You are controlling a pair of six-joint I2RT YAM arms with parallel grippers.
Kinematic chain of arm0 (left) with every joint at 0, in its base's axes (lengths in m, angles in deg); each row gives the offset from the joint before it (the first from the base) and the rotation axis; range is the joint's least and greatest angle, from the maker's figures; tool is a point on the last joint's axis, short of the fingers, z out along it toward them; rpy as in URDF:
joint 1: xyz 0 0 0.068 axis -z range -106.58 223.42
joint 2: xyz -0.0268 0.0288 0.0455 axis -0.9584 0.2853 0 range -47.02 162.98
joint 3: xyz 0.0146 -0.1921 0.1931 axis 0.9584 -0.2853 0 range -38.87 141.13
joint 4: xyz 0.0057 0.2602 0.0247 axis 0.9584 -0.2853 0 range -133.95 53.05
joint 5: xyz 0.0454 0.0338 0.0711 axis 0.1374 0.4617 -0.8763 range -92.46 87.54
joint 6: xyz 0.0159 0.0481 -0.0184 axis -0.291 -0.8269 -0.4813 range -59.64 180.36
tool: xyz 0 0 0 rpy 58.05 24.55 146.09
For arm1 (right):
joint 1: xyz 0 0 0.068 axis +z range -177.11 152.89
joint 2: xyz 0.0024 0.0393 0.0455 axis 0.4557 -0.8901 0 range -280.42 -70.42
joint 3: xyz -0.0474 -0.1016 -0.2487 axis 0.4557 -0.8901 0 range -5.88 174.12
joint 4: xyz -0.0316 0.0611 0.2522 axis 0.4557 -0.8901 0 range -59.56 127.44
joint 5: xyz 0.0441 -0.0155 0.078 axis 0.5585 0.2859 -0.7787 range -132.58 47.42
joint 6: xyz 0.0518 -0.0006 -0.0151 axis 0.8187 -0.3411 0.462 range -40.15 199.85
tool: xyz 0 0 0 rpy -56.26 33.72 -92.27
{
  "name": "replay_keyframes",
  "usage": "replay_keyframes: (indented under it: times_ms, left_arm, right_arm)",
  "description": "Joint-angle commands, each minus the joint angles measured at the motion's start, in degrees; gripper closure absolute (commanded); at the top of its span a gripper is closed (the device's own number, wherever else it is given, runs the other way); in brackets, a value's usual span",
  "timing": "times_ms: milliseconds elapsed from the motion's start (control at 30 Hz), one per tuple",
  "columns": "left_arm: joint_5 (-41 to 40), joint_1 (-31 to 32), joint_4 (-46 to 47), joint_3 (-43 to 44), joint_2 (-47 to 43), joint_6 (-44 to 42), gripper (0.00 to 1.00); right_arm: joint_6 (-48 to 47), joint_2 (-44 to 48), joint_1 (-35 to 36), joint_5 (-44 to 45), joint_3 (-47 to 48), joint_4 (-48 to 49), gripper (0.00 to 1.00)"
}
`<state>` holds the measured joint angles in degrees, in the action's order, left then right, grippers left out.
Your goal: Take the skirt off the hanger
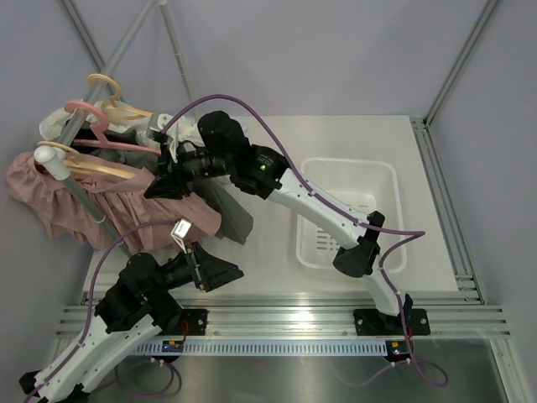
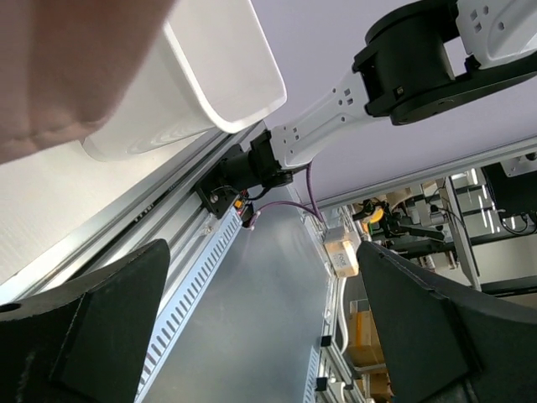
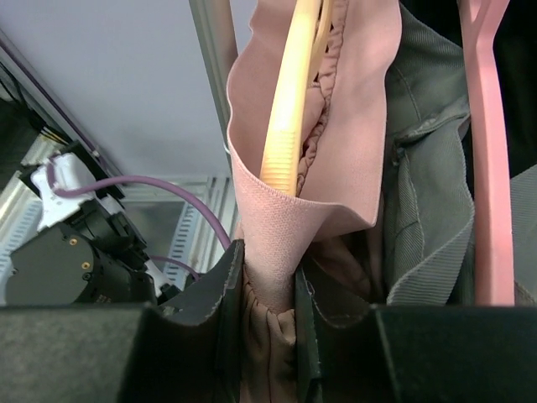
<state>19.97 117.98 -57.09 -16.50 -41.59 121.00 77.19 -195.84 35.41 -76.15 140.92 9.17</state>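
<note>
Skirt (image 3: 352, 143) hangs on the cream hanger (image 3: 285, 109); my right hand (image 3: 267, 290) is clamped on its waistband (image 3: 277, 239) to drag it off, left hand (image 2: 264, 323) spread wide below, ready to help.

— How do we hold our right arm?
— Stretched far out from its base, forearm long and the wrist turned sideways. Our right gripper (image 3: 268, 290) has its fingers drawn nearly together, pinching a fold of the skirt (image 3: 336, 168) that runs up ahead of the fingertips.
— And our left arm?
— Folded short, close to its base. Our left gripper (image 2: 264, 336) lies roughly level, jaws spread as wide as they go.
</note>
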Motion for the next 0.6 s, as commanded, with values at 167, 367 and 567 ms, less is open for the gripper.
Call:
replay_keyframes:
  times_ms: [167, 367, 567]
  left_arm:
    - [0.51, 0.18, 1.42, 5.58, -0.68, -5.97, 0.01]
    - [3.23, 0.27, 10.28, 1.45, -2.71, -2.20, 0.01]
    - [2.44, 0.27, 9.96, 1.53, -3.67, -1.67, 0.01]
  right_arm:
    - [19.15, 8.00, -4.07, -3.70, -4.41, 18.68, 1.00]
    - [28.75, 12.83, -6.36, -7.04, -13.56, 31.34, 1.00]
    - [39.12, 13.11, -7.59, -9.41, -16.81, 42.32, 1.00]
